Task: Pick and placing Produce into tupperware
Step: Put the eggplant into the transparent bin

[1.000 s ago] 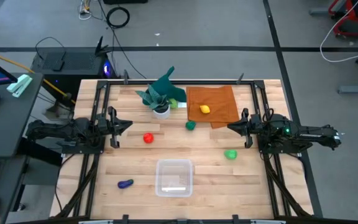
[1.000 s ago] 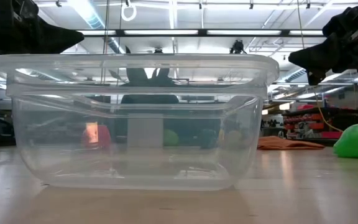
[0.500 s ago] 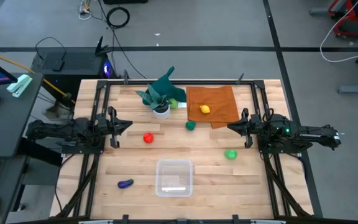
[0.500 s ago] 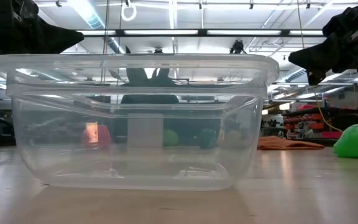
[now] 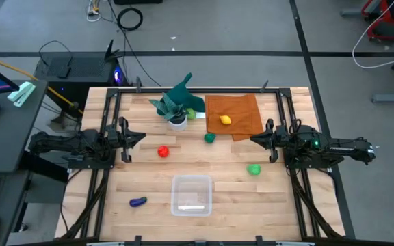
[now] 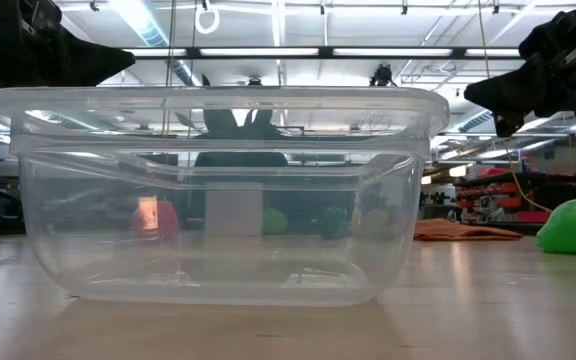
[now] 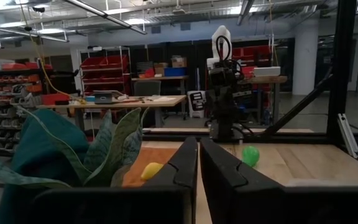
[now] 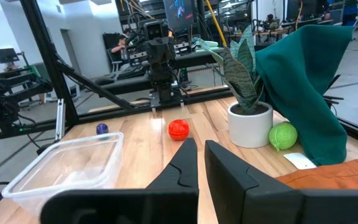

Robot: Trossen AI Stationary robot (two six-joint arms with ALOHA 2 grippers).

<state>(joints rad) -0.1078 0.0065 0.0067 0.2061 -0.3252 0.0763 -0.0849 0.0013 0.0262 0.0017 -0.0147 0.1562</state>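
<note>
nothing picked yet: both arms parked at the worktop (image 5: 149, 174) edges, left claw (image 5: 130, 139) on the left side, right claw (image 5: 260, 141) on the right, each with fingers pressed nearly together and gripping nothing. the clear tupperware (image 5: 191, 195) sits near the front edge, centre, and is empty; the low view looks straight through its walls and shows a bare floor. produce is scattered: red piece (image 5: 163, 152) just ahead of the left claw, purple eggplant-like piece (image 5: 138, 201) left of the box, bright green piece (image 5: 254, 169) near the right claw, dark green piece (image 5: 211, 137) by the corner of the orange-brown cloth (image 5: 233, 115), yellow piece (image 5: 226, 120) on that cloth. a light green ball (image 8: 283, 136) lies beside the white pot of the teal-leaved plant (image 5: 176, 106). my call for the first pick: spread the fingers wide before descending, take the nearest piece per arm (red for left, bright green for right), come straight down so the round toys don't roll, then release low inside the box so they don't bounce out. the piece by the pot looks the trickiest, with leaves overhead.
</note>
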